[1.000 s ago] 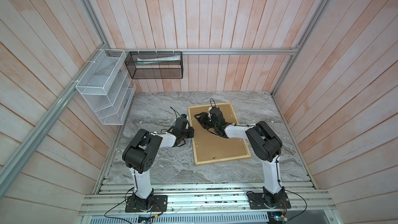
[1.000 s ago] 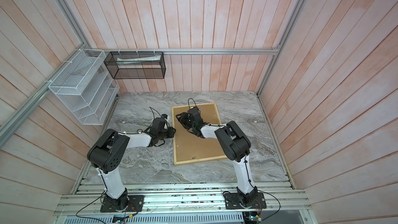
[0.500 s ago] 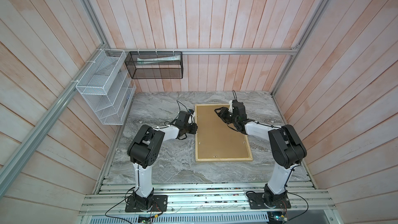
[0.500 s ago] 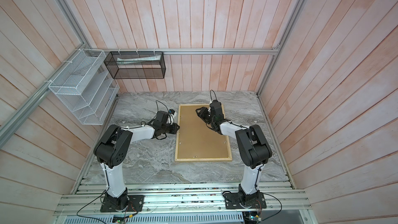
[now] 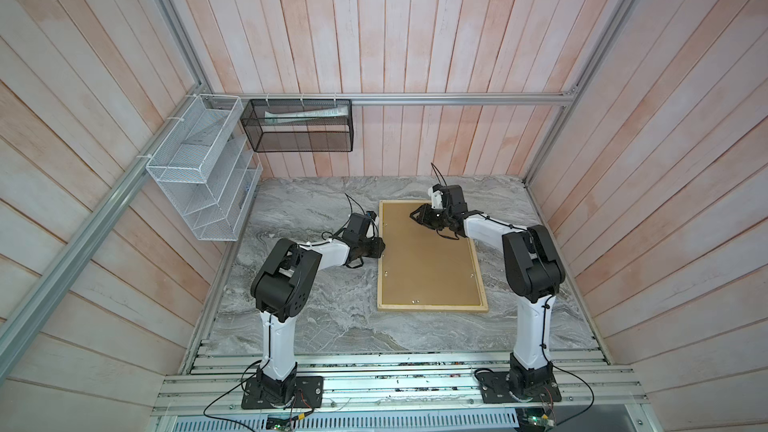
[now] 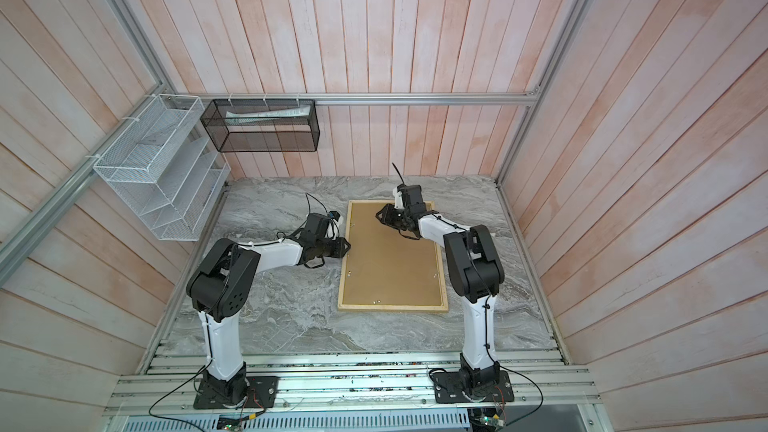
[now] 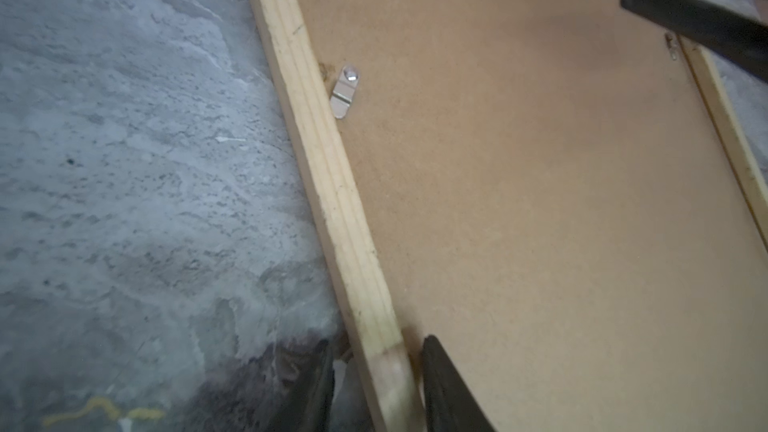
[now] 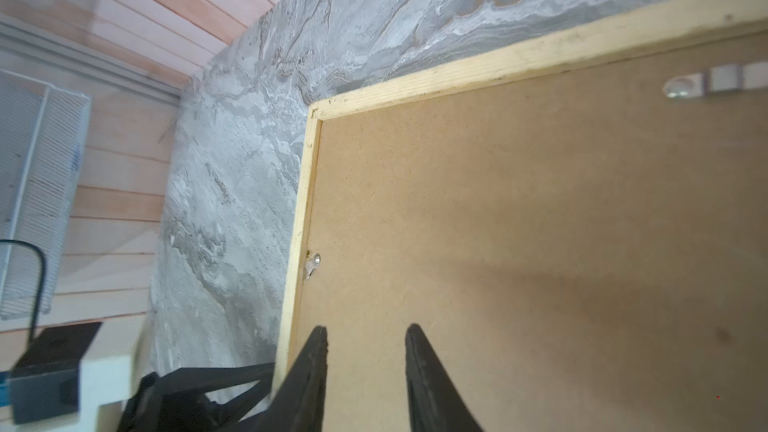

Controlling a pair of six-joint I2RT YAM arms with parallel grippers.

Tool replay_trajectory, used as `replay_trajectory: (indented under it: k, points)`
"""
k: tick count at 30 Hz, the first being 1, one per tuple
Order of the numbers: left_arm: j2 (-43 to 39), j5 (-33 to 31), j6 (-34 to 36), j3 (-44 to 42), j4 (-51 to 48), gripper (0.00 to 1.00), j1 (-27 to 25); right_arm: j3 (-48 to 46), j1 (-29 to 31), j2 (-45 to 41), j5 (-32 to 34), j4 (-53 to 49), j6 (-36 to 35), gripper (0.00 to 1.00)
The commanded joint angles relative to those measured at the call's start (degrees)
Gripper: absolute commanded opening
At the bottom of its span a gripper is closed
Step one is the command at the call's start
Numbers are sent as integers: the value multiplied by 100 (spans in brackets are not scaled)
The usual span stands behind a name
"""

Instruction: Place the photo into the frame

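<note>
Pale wood frame (image 5: 432,308) on marble tabletop (image 5: 311,209), left end effector (image 5: 380,248) astride its edge

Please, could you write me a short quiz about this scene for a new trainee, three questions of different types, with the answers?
1. True or false: the frame lies on the marble table with its brown backing board facing up.
2. Choose one: between the fingers of the left end effector is A) the frame's wooden rail, B) a metal clip, C) a paper print.
3. Short answer: what does the right end effector hold?
Key: 1 true; 2 A; 3 nothing, its jaws stand open over the backing board.
</note>
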Motion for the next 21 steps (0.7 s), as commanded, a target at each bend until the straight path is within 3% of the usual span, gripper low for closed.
replay_trajectory:
  k: [1, 10, 21]
  points:
    - [-187, -426, -332, -42, -282, 38, -60, 471, 24, 492, -250, -733, -570, 31]
    - [-295, -380, -664, -302, -154, 38, -114, 1512, 202, 1499, -623, -1261, -703, 24]
    - [-114, -261, -684, -167, -95, 38, -114, 287, 649, 1196, -925, -641, -334, 21]
